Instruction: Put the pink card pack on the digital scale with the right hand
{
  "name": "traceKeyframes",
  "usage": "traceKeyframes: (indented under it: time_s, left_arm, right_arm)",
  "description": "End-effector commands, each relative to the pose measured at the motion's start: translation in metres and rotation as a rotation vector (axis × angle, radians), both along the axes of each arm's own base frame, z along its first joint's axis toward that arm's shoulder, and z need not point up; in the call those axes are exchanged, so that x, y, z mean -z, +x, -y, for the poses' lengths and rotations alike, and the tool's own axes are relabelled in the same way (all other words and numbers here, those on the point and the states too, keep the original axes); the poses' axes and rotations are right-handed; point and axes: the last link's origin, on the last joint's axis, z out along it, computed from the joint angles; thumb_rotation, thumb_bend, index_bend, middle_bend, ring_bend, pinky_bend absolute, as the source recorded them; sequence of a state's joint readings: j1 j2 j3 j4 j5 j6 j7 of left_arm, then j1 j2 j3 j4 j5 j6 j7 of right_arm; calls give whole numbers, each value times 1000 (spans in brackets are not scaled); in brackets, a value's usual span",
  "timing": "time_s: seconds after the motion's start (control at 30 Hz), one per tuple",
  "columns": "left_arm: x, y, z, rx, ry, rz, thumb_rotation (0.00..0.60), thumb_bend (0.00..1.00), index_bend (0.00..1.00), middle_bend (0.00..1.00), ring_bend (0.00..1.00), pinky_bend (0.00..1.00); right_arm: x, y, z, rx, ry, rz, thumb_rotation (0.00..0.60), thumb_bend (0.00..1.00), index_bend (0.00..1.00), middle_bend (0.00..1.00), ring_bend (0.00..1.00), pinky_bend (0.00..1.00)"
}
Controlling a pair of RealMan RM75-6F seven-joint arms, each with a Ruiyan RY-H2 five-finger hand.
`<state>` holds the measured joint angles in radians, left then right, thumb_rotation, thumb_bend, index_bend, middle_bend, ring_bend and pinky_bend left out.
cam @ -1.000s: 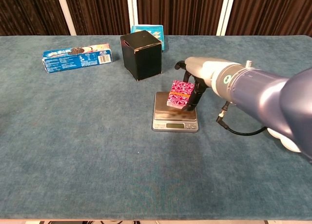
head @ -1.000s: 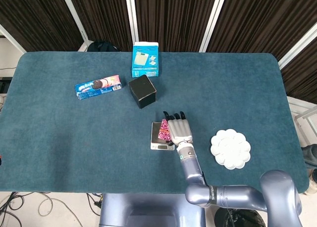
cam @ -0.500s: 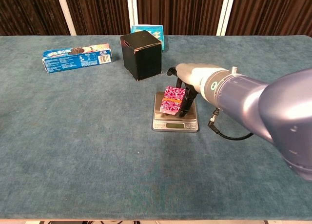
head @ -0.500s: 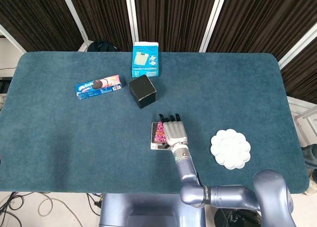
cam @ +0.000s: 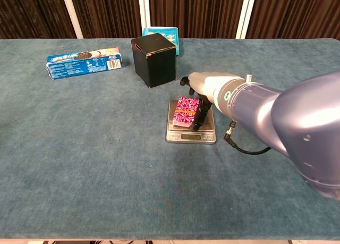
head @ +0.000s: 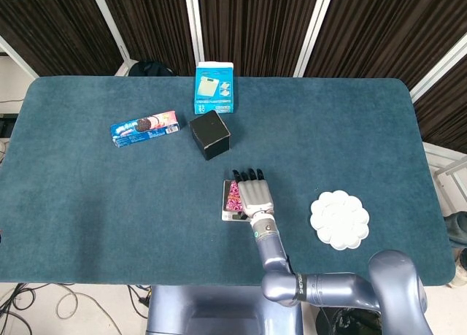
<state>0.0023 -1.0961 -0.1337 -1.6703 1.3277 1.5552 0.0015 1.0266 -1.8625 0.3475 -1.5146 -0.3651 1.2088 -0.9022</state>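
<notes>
Right hand [cam: 204, 95] grips the pink card pack [cam: 186, 111] low over the digital scale [cam: 190, 131] near the table's [cam: 79, 164] centre: seat it flat on the platform, clear of the display, then open your fingers.

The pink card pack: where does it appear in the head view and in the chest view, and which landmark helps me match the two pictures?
Head view: the pink card pack is just below centre, on the digital scale, partly covered by the right hand.
Chest view: the pack is near centre, on the scale, with the hand at its right side.
Shared landmark: the black box, just beyond the scale.
</notes>
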Motion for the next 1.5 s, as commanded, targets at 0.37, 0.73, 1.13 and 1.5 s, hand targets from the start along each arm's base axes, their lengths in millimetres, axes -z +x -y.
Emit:
traceKeyframes:
  time_s: [0.37, 0.73, 1.13, 1.5]
  left_arm:
    - [0, 0, 0, 0, 0, -1, 600, 664, 84, 0, 0, 0]
    - [-1, -1, -1, 1, 0, -3, 600, 664, 84, 0, 0, 0]
    - [2, 2, 2, 9, -4, -16, 600, 664, 84, 0, 0, 0]
    - [6, 5, 2, 9, 5, -37, 600, 664, 84, 0, 0, 0]
  right_arm:
    - [-3, 3, -3, -9, 12, -23, 600, 279, 0, 34, 0, 0]
    - [-28, -1, -23, -90, -5, -21, 600, 278, 0, 21, 0, 0]
    - [-133, -103, -93, -185, -242, -128, 600, 279, 0, 19, 0, 0]
    - [-200, -187, -166, -210, -397, -44, 600, 279, 0, 19, 0, 0]
